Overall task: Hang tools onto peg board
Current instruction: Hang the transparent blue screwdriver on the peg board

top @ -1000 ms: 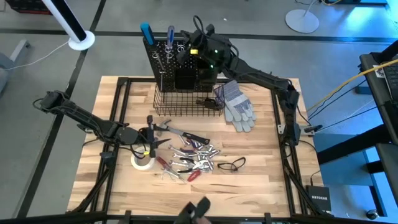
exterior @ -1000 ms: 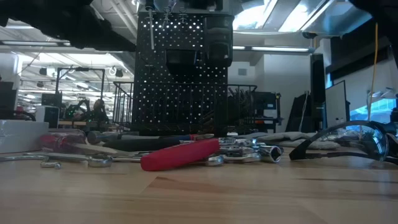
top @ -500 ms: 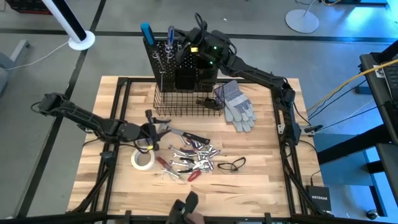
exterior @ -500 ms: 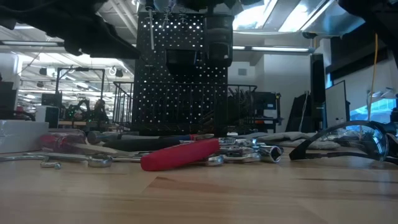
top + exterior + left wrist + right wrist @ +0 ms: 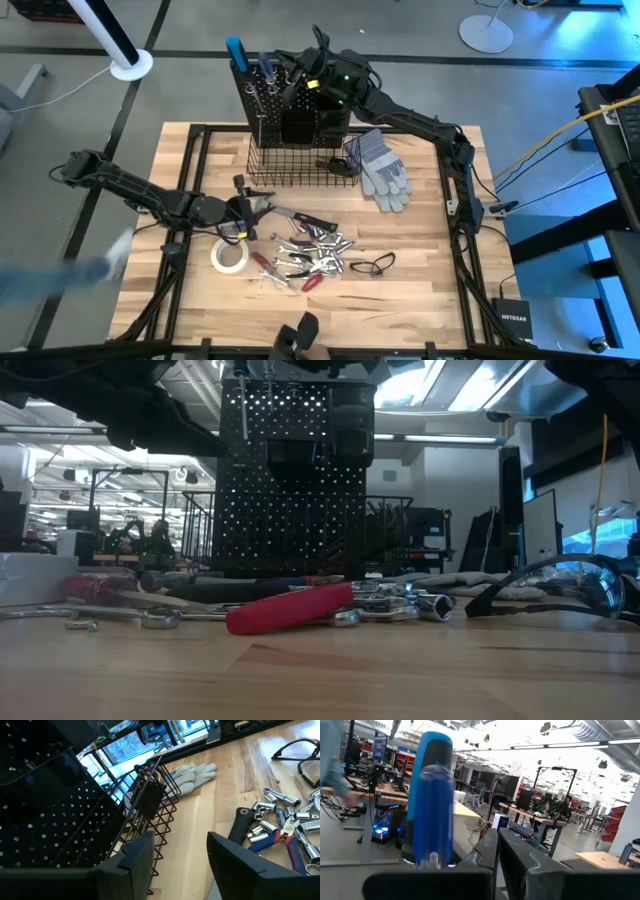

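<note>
My right gripper [image 5: 296, 80], clenched empty, sits at the peg board's [image 5: 262, 95] top edge; blue screwdriver [image 5: 434, 795] upright. Left gripper [image 5: 243, 212] released, beside the basket [image 5: 155, 815].

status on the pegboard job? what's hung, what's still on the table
Done: a few screwdrivers, blue handles showing, stand at the top of the peg board.
In hand: nothing visibly held. The right gripper is shut at the board's top; the left gripper is open, low beside the wire basket.
Left: most of it. The wrench pile, hammer and white tape roll remain on the table.
</note>
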`<action>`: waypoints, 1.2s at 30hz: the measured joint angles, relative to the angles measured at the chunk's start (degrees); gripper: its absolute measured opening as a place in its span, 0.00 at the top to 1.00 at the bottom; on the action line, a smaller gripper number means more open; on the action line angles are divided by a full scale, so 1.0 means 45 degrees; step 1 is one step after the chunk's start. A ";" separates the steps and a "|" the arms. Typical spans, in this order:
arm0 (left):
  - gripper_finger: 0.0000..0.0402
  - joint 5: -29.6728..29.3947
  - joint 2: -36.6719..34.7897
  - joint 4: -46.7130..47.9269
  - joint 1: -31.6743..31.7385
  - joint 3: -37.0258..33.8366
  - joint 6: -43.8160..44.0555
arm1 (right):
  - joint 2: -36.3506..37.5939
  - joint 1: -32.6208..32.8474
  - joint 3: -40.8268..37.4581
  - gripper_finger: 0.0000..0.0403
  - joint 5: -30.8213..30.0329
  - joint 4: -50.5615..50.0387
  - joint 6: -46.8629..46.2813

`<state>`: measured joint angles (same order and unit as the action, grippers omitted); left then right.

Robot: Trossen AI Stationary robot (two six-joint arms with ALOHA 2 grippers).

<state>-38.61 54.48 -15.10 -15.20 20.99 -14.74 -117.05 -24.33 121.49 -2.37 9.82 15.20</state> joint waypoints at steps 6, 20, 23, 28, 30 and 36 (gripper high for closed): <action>0.57 0.0000 0.0000 0.0146 -0.0015 0.0000 0.0180 | 0.1141 0.0394 -0.0014 0.94 -0.0049 -0.1146 0.0042; 0.57 -0.0294 0.0000 0.2848 0.0019 0.0636 0.1714 | 0.4566 0.3826 -0.0015 0.94 -0.1621 -1.2291 0.0442; 0.57 -0.0081 0.0000 0.5147 0.0299 0.1752 0.3282 | 0.4681 0.4922 -0.0319 0.94 -0.2484 -1.5114 -0.0101; 0.52 0.2839 0.0173 0.9911 0.1099 0.3654 0.6816 | 0.4672 0.6421 -0.2026 0.94 -0.4238 -1.6247 -0.1491; 0.50 0.4132 0.0312 1.1916 0.1366 0.4237 0.8083 | 0.4664 0.6797 -0.2953 0.94 -0.4439 -1.6181 -0.1834; 0.50 0.4793 0.0974 1.4484 0.1876 0.4296 0.9194 | 0.4648 0.7093 -0.6387 0.94 -0.4372 -1.3563 -0.2271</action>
<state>-17.04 58.86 50.08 -6.76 40.32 26.63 -96.13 7.58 92.75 -22.04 -51.21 4.98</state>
